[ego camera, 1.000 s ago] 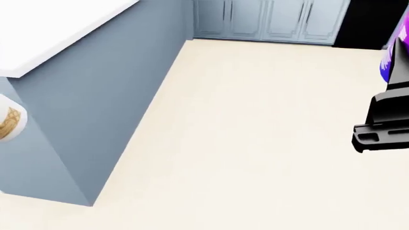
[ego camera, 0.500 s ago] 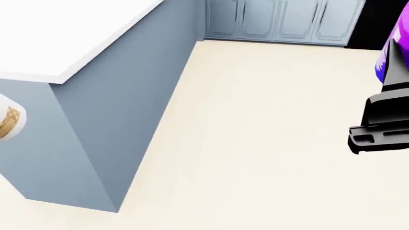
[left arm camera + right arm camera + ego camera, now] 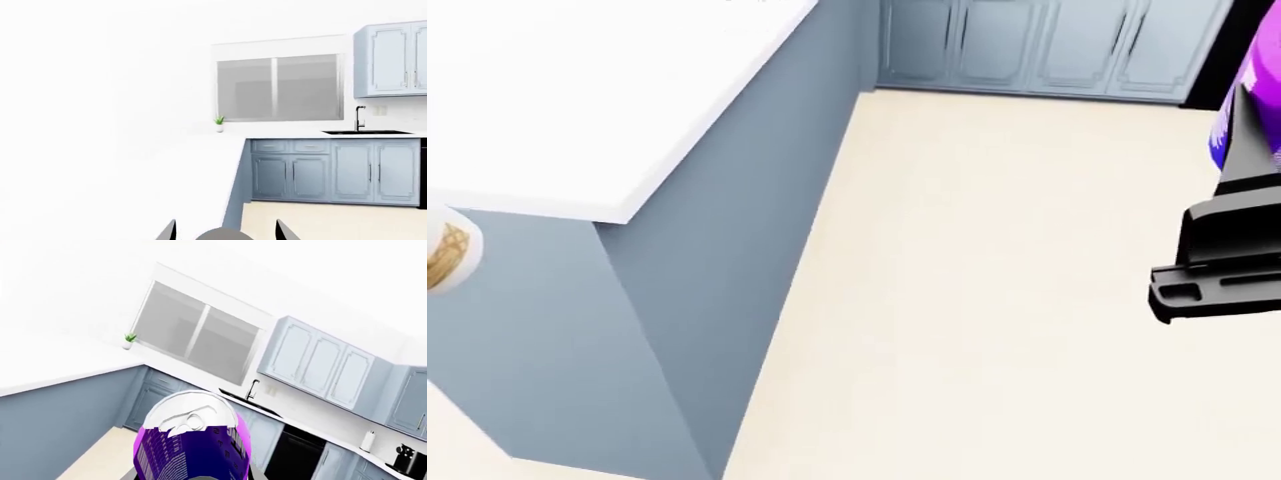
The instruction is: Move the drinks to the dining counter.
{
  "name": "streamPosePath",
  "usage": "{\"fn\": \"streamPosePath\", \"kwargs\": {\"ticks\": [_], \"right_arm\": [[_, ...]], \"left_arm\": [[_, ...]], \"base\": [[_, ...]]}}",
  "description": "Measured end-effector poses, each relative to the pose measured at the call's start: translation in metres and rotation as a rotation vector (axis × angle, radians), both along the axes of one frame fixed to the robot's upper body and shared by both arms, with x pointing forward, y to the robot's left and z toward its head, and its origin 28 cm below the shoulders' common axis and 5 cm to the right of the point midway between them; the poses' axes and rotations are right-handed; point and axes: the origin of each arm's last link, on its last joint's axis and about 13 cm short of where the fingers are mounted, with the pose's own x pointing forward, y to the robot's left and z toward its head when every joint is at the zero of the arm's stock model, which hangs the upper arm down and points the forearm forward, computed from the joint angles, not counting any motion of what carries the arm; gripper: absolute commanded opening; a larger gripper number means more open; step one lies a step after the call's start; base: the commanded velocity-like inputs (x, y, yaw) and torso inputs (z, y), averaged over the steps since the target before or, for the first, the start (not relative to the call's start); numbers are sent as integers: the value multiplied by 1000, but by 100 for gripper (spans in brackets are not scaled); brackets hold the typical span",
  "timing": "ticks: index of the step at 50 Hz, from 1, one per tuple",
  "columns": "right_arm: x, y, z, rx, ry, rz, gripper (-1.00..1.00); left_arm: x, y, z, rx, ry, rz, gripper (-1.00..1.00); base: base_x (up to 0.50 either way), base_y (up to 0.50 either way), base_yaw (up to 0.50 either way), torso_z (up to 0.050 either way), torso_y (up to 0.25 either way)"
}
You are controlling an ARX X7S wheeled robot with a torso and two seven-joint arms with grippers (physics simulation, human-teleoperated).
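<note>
The dining counter (image 3: 587, 100) has a plain white top on a blue-grey base and fills the upper left of the head view. The white bottle (image 3: 443, 252) with its beige label shows only at the far left edge, level with the counter's side. It keeps its place as the view moves. In the left wrist view my left gripper (image 3: 225, 229) shows two fingertips set apart; the bottle's dark top shows between them. My right gripper (image 3: 1225, 245) is shut on the purple can (image 3: 1261, 95), upright at the right edge. The can's silver top shows in the right wrist view (image 3: 192, 437).
Beige floor (image 3: 1001, 300) lies between the counter and my right arm. Blue-grey cabinets (image 3: 1054, 45) line the far wall, with a black appliance (image 3: 1228, 50) at their right. A sink tap (image 3: 360, 117), a window (image 3: 280, 87) and a small plant (image 3: 219, 123) are at the back.
The counter has slid right and nearer in the head view, its corner now lower and more central. Bottle and can hold their places in the view.
</note>
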Motion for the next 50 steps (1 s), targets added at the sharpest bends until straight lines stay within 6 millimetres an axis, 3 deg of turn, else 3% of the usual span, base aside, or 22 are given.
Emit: {"fn": "streamPosePath", "kwargs": {"ticks": [12,50], "right_arm": [[0,0,0,39,-7,51,-100],[-2,1,0,-23,-39,19,-100]], "left_arm": [[0,1,0,-2,1,4,-100],[0,0,-1,-2,1,3,-100]], "base": [[-162,369,0,1,3],[-493,-70,0,0,1]]}}
